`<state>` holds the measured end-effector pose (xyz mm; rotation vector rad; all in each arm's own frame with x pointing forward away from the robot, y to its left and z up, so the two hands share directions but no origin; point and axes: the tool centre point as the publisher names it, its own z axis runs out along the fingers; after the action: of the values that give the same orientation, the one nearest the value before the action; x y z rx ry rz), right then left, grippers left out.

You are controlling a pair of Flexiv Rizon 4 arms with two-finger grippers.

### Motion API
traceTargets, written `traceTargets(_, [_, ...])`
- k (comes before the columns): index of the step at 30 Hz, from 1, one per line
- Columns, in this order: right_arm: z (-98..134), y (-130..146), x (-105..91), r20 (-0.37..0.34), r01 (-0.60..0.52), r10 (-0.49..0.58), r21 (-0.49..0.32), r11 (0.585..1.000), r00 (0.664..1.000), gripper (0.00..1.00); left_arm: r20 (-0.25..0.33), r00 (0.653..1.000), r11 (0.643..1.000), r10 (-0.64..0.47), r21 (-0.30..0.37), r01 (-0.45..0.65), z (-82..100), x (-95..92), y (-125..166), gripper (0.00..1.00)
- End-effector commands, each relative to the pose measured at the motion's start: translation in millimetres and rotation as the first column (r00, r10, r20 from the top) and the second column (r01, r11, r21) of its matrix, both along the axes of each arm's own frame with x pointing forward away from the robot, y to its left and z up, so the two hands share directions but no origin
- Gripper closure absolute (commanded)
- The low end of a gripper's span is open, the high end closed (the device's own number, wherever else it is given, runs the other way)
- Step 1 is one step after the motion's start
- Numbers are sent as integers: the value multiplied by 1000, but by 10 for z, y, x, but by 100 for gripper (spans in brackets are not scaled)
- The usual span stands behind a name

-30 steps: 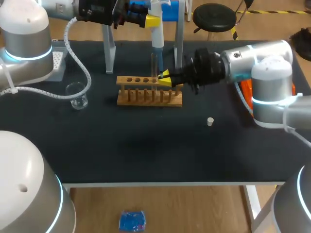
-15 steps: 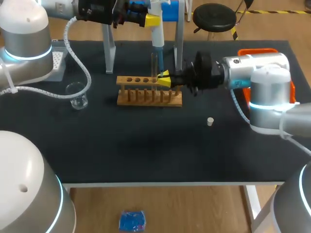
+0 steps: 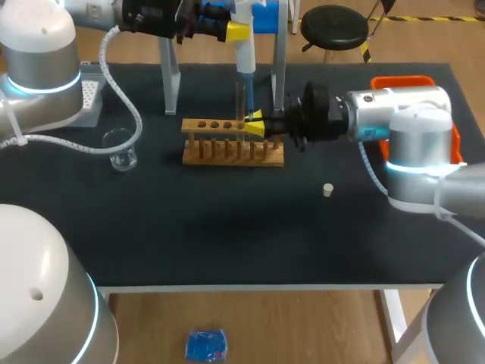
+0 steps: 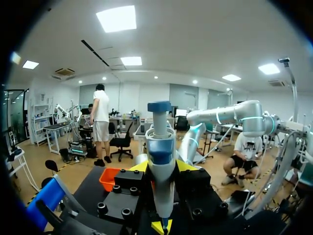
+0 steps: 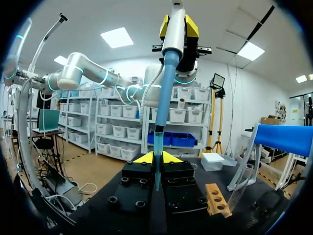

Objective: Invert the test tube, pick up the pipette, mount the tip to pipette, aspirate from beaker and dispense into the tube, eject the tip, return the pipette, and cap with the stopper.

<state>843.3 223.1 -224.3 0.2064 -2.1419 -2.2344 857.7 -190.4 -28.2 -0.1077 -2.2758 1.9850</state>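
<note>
My left gripper (image 3: 233, 32) is shut on the white and blue pipette (image 3: 245, 57), which hangs upright over the wooden rack (image 3: 232, 142). The pipette's tip points down beside the clear test tube (image 3: 242, 100) standing in the rack. My right gripper (image 3: 256, 123) is shut on a clear pipette tip just above the rack. In the right wrist view the pipette (image 5: 168, 73) comes down from the left gripper (image 5: 178, 23) to the pipette tip between my right gripper's (image 5: 156, 157) yellow tips. The left wrist view shows the pipette (image 4: 160, 156) in its gripper (image 4: 162, 196). The beaker (image 3: 120, 148) stands at the left, and the small stopper (image 3: 327, 189) lies right of the rack.
A metal pipette stand (image 3: 172, 76) rises behind the rack. A tip box (image 3: 91, 98) sits at the far left, behind the beaker. An orange tray (image 3: 403, 81) lies at the back right, partly behind my right arm.
My right arm's wrist and forearm have swung round, uncovering the orange tray, while its gripper has stayed at the pipette tip. The left arm and pipette have not moved.
</note>
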Motion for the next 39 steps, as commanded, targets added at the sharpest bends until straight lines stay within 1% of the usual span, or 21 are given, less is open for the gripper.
traceTargets(1, [116,-5,-10,-3,8,-8,-12,1000,1000,100,0,1000,1000,-2,2,2,-63,6,1,100])
traceTargets(8, [185,-24,-7,-18,26,-27,-43,999,999,100,0,1000,1000,-2,2,2,-63,6,1,100])
traceTargets(15, [263,-23,-12,-47,33,-35,-39,999,998,100,0,1000,1000,-2,2,2,-63,6,1,100])
traceTargets(17, [275,-20,-10,-95,34,-38,-37,999,995,100,0,1000,1000,-2,2,2,-63,6,1,100])
traceTargets(24, [281,-21,-5,-91,37,-40,-39,999,995,100,0,1000,1000,-2,2,2,-63,6,1,100])
traceTargets(28, [346,-15,18,-73,40,-43,-34,999,996,100,0,1000,1000,-2,2,2,-63,6,1,100])
traceTargets(34, [362,-16,22,-74,42,-44,-30,999,996,100,0,1000,1000,-2,2,2,-63,6,1,100])
traceTargets(39, [426,-32,40,-66,45,-46,-22,999,997,100,0,1000,1000,-2,2,2,-63,6,1,100])
